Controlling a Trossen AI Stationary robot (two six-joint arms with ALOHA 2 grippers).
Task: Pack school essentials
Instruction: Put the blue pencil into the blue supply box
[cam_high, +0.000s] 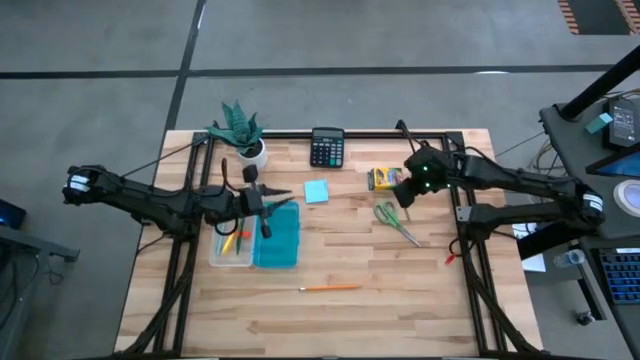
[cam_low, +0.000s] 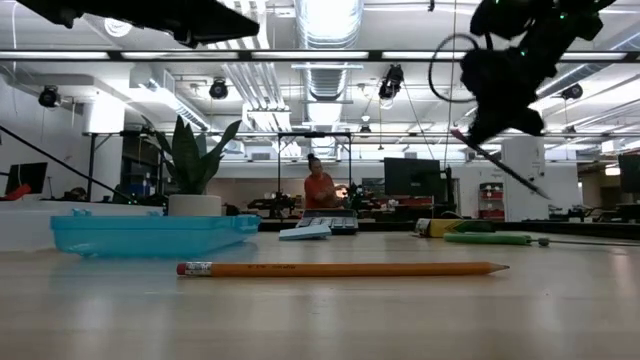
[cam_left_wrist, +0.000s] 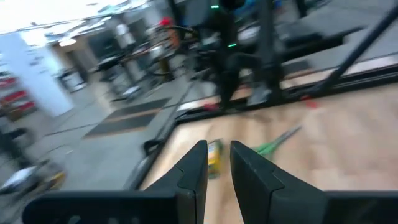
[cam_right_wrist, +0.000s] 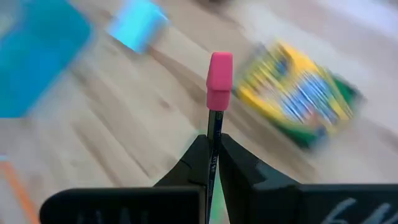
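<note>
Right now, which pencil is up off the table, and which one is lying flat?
The dark pencil with the pink eraser is clamped in the right gripper above the table. The orange pencil lies flat near the front edge, untouched.

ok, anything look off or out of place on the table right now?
Nothing spilled or damaged. Only oddity: the orange pencil lies alone near the front edge, well apart from the clear box. The right gripper holds a dark pencil with a pink eraser cap above the crayon box.
</note>
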